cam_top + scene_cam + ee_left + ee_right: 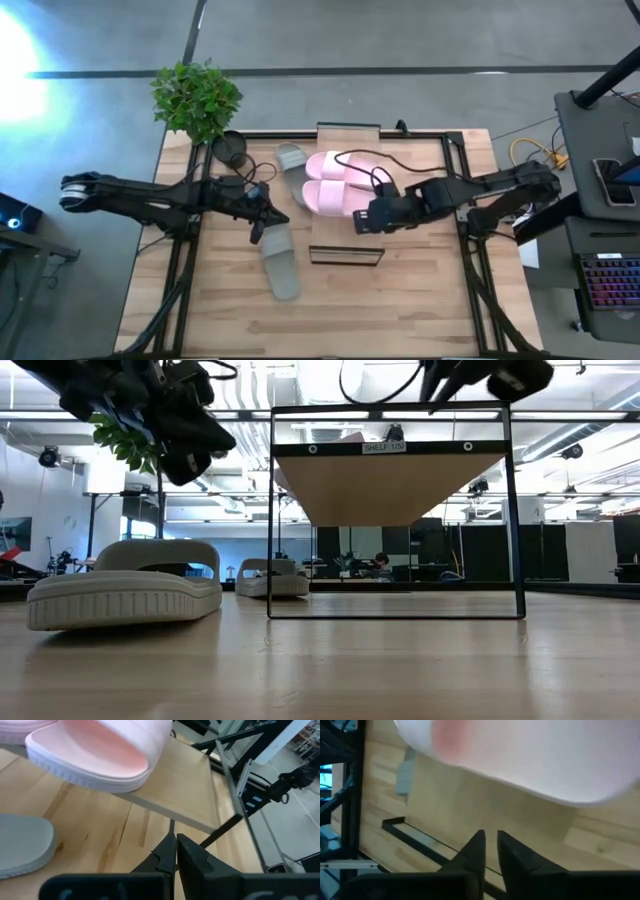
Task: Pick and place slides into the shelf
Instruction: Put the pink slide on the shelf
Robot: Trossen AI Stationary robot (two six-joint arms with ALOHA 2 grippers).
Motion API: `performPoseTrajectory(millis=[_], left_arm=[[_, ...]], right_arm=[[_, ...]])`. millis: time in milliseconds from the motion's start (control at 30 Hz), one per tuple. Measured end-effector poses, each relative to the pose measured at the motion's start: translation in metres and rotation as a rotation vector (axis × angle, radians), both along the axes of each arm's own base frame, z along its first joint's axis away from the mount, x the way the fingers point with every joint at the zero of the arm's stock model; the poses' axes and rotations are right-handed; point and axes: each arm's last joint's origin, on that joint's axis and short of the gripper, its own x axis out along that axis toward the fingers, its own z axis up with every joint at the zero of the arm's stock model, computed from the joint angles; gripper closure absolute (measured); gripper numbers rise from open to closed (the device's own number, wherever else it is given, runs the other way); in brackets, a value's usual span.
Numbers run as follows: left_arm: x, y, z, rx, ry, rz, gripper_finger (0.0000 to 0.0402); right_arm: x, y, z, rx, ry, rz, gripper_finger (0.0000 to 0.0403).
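Two pale pink slides (335,166) (333,196) lie side by side on the shelf's (350,132) wood top; the left wrist view shows one (95,755) on that plank (190,790). One grey-green slide (280,262) rests sole down on the table, left of the shelf. Another (292,166) lies by the shelf's far left side. My left gripper (259,226) hangs shut above the near grey-green slide's (125,585) far end, clear of it. My right gripper (362,222) hovers by the near pink slide (530,755), its fingers almost together with nothing between them.
A potted plant (197,97) and a dark cup (232,150) stand at the table's far left corner. Black cables (365,165) run over the pink slides. Dark frame rails (180,270) (478,280) run along both table sides. Bare wood (400,310) lies toward the near edge.
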Motion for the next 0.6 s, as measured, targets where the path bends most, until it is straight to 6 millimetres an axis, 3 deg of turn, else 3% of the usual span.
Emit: performPoseTrajectory(millis=[133,600], left_arm=[[0.003,0.003,-0.002,-0.001,0.010,0.015,0.0402],[0.014,0.016,-0.006,-0.010,-0.036,0.043,0.0402]], right_arm=[[0.010,-0.002,-0.012,-0.005,0.010,-0.003,0.0391],[0.028,-0.013,-0.035,-0.047,0.081,-0.013,0.0394]])
